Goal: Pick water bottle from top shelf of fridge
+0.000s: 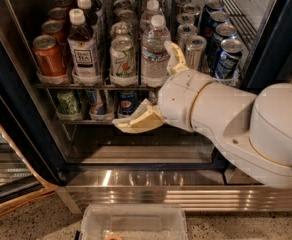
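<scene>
The water bottle (154, 54), clear with a white cap and pale label, stands at the front of the top shelf (53, 84) in the open fridge (21, 119), between a pale green can (123, 60) and silver cans. My gripper (144, 85) is open and empty just in front of the bottle's lower part. One cream finger (176, 58) rises beside the bottle's right side. The other finger (136, 122) points left below the shelf front. The white arm comes in from the right.
A white-capped dark tea bottle (82, 48) and a red can (48, 56) stand left on the top shelf; blue cans (226, 56) stand right. Short soda cans (98, 104) fill the rack below. A clear plastic bin (136, 221) sits on the floor by the steel base (136, 184).
</scene>
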You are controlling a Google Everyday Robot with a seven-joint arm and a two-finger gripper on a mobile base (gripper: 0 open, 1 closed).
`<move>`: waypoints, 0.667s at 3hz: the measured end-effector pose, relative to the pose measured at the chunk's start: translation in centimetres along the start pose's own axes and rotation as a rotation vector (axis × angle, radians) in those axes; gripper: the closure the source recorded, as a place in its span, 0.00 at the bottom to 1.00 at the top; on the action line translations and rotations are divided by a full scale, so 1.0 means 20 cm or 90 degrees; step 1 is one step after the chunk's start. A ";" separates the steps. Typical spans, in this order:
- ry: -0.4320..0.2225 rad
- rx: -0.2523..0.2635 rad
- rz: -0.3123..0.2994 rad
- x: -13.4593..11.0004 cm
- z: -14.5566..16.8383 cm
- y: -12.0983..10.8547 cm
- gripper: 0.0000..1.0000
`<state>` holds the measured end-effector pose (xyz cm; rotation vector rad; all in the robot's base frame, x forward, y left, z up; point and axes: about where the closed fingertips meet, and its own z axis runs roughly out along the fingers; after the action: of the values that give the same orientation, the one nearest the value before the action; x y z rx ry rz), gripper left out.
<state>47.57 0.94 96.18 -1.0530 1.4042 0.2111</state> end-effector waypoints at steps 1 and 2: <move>0.000 0.000 0.000 0.00 0.00 0.00 0.00; 0.000 0.000 0.000 0.00 0.00 0.00 0.19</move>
<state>47.58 0.96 96.19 -1.0523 1.4040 0.2117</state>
